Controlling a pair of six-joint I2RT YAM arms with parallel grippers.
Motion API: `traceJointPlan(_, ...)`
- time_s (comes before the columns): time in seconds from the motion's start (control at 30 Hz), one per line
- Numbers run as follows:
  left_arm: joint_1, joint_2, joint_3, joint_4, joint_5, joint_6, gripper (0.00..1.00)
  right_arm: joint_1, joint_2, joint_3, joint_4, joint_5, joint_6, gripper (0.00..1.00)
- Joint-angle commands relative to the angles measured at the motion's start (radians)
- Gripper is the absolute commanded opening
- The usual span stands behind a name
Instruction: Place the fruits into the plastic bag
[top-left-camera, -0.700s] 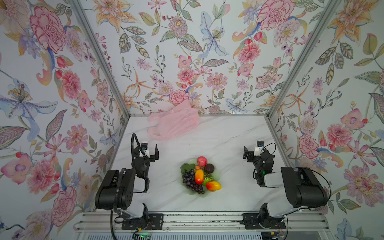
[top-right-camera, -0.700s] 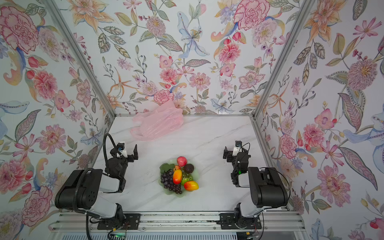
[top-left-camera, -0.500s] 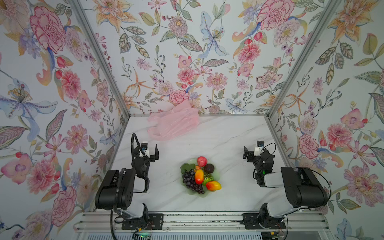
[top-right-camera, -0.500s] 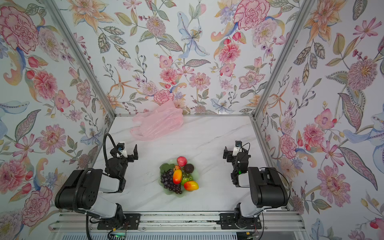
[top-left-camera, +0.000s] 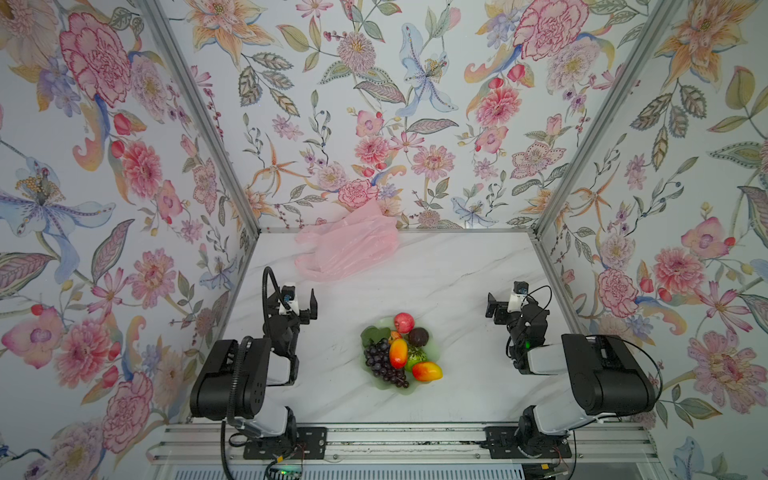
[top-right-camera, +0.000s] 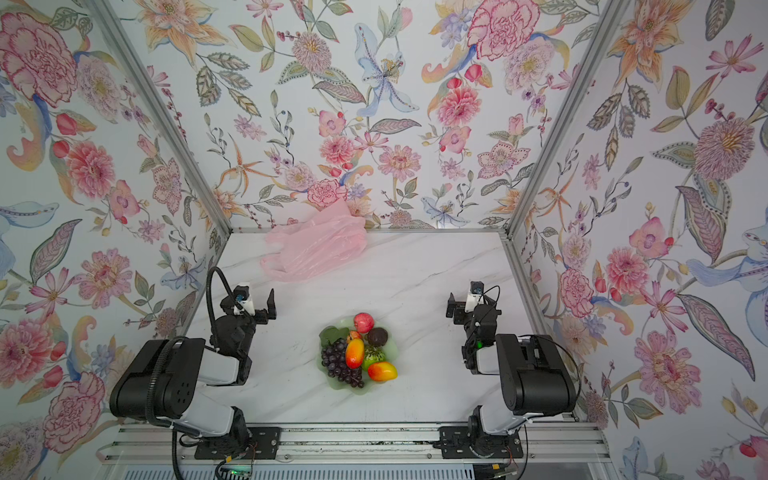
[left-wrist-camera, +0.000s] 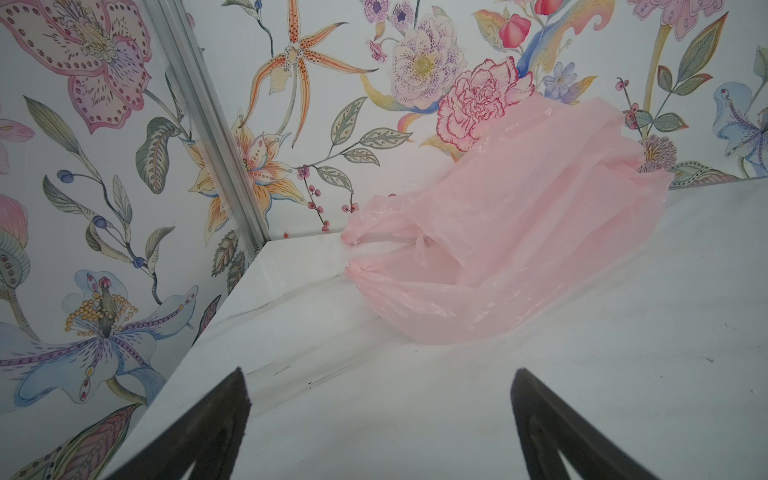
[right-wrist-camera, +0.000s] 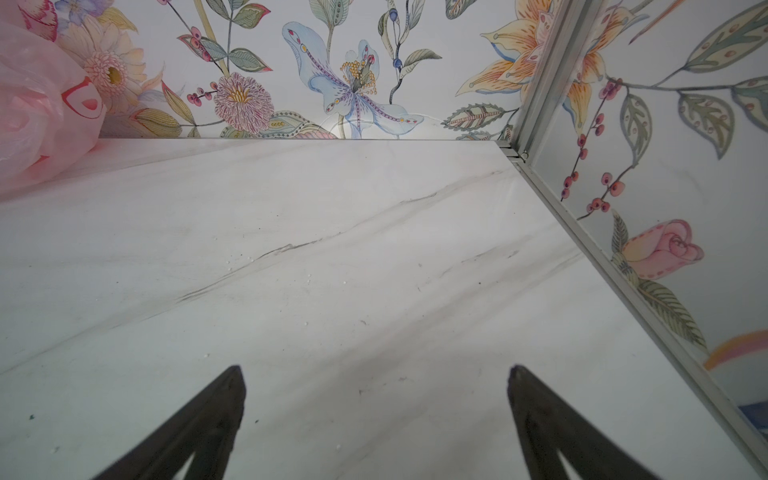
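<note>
**End Effector and Workpiece Positions**

The left end effector (top-left-camera: 296, 305) and the right end effector (top-left-camera: 507, 305) both have their jaws spread wide and hold nothing. The fruits (top-left-camera: 399, 353) are heaped in a pale green dish (top-left-camera: 390, 386) on the surface (top-left-camera: 436, 282), between the two end effectors and well apart from each. The plastic bag (top-left-camera: 349, 249) lies crumpled against the rear wall. It is ahead of the left end effector and not in contact with it.

No lettering can be read; the red print (right-wrist-camera: 84, 102) on the plastic bag (right-wrist-camera: 29, 137) is illegible.
</note>
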Motion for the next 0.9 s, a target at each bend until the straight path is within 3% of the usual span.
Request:
traceJointPlan(0.0, -0.002, 0.007, -0.009, 0.045, -0.014, 0.009, 0.99, 0.007, -0.009, 0.006, 0.004, 0.013, 0.000, 0.99)
traceJointPlan(0.13, -0.002, 0.007, -0.009, 0.044, -0.024, 0.005, 0.99, 0.006, -0.009, 0.006, 0.005, 0.012, 0.000, 0.99)
traceJointPlan(0.3, -0.025, -0.004, -0.009, 0.034, -0.168, -0.014, 0.99, 0.007, -0.010, 0.005, 0.005, 0.014, -0.002, 0.99)
traceJointPlan(0.4, -0.035, -0.097, -0.009, -0.062, -0.242, -0.022, 0.99, 0.023, -0.035, 0.016, -0.023, 0.046, -0.010, 0.99)
traceJointPlan(0.5, -0.043, -0.261, 0.027, -0.260, -0.275, -0.029, 0.99, 0.035, -0.122, 0.087, -0.230, 0.124, -0.001, 0.99)
traceJointPlan(0.67, -0.049, -0.450, 0.148, -0.686, -0.372, -0.238, 0.99, 0.031, -0.238, 0.213, -0.545, 0.215, 0.136, 0.99)
traceJointPlan(0.77, -0.063, -0.492, 0.268, -1.009, -0.401, -0.352, 0.99, 0.003, -0.268, 0.344, -0.819, 0.189, 0.309, 0.99)
traceJointPlan(0.87, -0.106, -0.494, 0.372, -1.252, -0.405, -0.345, 0.99, -0.011, -0.234, 0.494, -1.072, 0.070, 0.385, 0.99)
